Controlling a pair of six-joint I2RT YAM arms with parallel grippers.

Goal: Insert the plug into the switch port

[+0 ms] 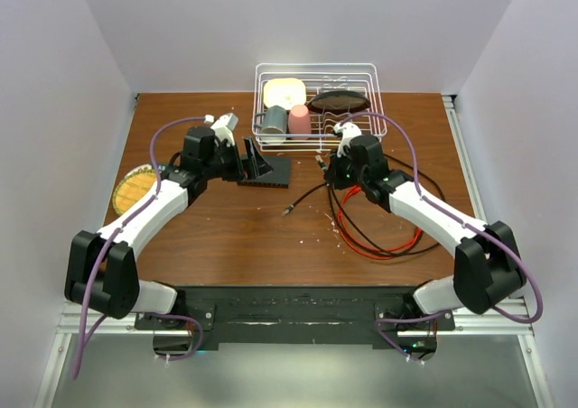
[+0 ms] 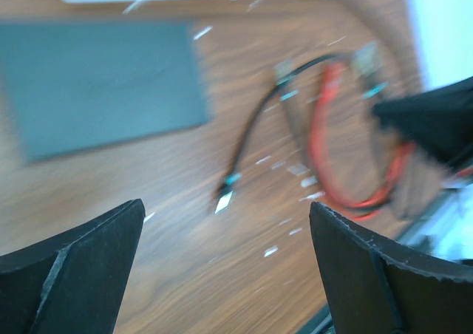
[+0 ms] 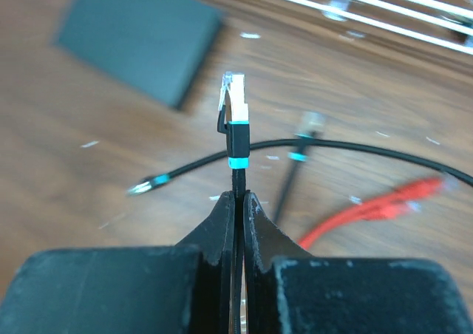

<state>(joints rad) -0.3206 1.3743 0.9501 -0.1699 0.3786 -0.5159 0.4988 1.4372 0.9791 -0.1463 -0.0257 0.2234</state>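
Observation:
The switch (image 1: pixel 278 172) is a flat black box lying on the wooden table in front of the wire rack; it also shows in the left wrist view (image 2: pixel 103 83) and the right wrist view (image 3: pixel 140 38). My right gripper (image 3: pixel 238 197) is shut on a black cable just behind its plug (image 3: pixel 235 101), which has a clear tip and sticks out past the fingertips, held above the table right of the switch (image 1: pixel 322 162). My left gripper (image 2: pixel 225 207) is open and empty, hovering beside the switch's left end (image 1: pixel 251 162). A second plug (image 2: pixel 224 199) lies loose on the table.
A white wire rack (image 1: pixel 361 69) with cups and dishes stands behind the switch. Red and black cable loops (image 1: pixel 384 236) lie at the right, near my right arm. A round yellow dish (image 1: pixel 134 190) sits at the left edge. Small white scraps dot the wood.

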